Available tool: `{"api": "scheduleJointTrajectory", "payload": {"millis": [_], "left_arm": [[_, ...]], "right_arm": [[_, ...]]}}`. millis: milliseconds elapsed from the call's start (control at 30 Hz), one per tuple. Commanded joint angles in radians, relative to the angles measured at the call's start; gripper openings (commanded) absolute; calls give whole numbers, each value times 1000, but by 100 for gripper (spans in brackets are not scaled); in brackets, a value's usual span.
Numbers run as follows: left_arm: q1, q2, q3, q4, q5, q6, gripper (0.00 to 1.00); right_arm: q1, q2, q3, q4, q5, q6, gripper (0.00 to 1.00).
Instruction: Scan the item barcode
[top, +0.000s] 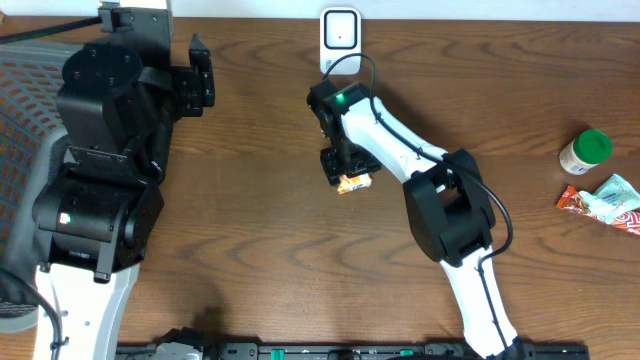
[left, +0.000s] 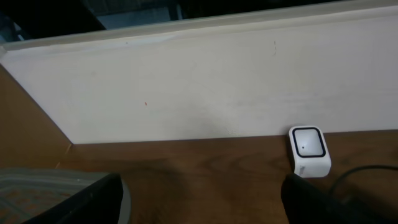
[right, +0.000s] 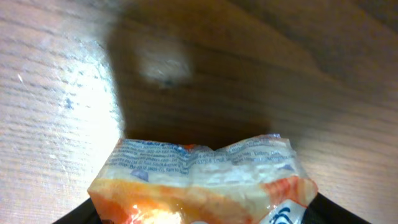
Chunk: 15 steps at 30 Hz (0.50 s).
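The item is an orange and white snack packet (top: 353, 182) (right: 205, 180) lying on the wooden table below the barcode scanner (top: 340, 38), a small white box with a dark window, also visible in the left wrist view (left: 309, 151). My right gripper (top: 343, 172) (right: 202, 214) points down over the packet, with its dark fingers pressed against the packet's two side edges; the wrapper bulges between them. My left gripper (top: 200, 75) (left: 202, 208) hangs at the far left, well away from the packet, open with nothing between its fingers.
A green-lidded jar (top: 585, 152) and a red and green packet (top: 605, 200) lie at the right edge. A grey plastic basket sits on the table's left side. A pale wall (left: 199, 93) runs behind the scanner.
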Motion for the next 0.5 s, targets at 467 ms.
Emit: {"api": "scheduleJointTrajectory", "payload": {"millis": [467], "left_arm": [[4, -13, -11, 1, 13, -16, 82]], "right_arm": [[-143, 19, 177, -240, -367, 49, 60]]}}
